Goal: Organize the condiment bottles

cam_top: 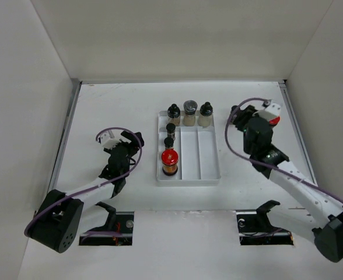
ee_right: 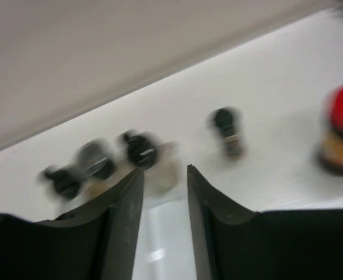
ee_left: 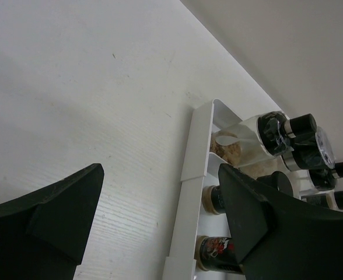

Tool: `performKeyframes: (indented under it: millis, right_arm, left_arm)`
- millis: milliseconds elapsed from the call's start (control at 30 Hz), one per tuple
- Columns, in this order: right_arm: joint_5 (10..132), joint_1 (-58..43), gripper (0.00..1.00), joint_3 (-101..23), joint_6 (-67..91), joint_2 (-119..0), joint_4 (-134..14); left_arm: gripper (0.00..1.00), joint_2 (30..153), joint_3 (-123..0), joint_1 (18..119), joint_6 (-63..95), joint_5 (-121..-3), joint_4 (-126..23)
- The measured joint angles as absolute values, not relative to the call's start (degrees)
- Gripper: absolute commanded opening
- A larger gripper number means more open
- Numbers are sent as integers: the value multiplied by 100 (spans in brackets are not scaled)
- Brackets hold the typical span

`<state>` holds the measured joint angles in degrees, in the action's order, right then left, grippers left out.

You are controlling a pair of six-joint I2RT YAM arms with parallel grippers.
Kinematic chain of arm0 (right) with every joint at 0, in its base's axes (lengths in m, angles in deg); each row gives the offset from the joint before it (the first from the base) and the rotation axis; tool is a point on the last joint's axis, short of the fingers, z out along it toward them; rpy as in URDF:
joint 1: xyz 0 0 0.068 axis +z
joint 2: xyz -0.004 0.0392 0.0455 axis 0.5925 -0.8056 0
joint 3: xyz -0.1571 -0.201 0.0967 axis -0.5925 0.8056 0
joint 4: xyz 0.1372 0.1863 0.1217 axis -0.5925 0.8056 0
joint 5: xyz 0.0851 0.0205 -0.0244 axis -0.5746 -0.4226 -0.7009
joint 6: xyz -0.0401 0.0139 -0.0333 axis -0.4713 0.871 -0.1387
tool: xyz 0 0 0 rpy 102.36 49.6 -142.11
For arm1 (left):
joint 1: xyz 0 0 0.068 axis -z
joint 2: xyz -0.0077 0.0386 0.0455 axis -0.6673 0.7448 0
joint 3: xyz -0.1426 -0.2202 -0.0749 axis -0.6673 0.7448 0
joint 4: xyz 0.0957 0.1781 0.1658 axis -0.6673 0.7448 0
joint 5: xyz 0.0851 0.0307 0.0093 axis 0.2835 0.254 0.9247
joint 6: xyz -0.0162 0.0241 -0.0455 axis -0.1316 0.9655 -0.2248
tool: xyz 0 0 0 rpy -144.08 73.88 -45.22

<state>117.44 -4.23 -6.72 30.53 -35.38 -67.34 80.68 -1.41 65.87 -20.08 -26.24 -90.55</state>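
The white tray holds several condiment bottles. Two black-capped shakers and a grey-lidded jar stand across its back. Two slim dark vials and a red-capped jar stand in its left compartment. My left gripper is open and empty, left of the tray; the left wrist view shows its gap beside the tray rim. My right gripper is open and empty, right of the tray. The blurred right wrist view shows a loose vial and a second red-capped jar.
White walls close in the table at the back and both sides. The second red-capped jar is partly hidden behind my right wrist. The tray's middle and right compartments hold nothing in front of the back row.
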Motion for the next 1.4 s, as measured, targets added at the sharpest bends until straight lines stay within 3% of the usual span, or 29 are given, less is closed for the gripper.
performKeyframes:
  millis: [133, 200, 233, 867, 1200, 1400]
  right_arm:
    - [11943, -2019, 89, -1098, 2996, -4310, -6200]
    - [12063, -2415, 100, -1354, 2900, -4756, -5973]
    - [12102, -2531, 100, -1452, 2848, -4953, -5883]
    - [11289, -3564, 100, -1964, 2599, -6651, -5547]
    - [11329, -3584, 65, -1570, 2531, -6760, -6449]
    - [11447, -3389, 61, -1186, 2476, -6391, -6524]
  left_arm:
    - [79, 8068, -141, 6633, -2021, -2624, -9088]
    - [79, 8068, -141, 6642, -2028, -2624, -9101]
    - [79, 8068, -141, 6646, -2032, -2627, -9105]
    - [79, 8276, -141, 6703, -2093, -2780, -9149]
    - [79, 8374, -143, 6703, -2132, -2884, -9154]
    - [79, 8378, -143, 6703, -2161, -2902, -9154]
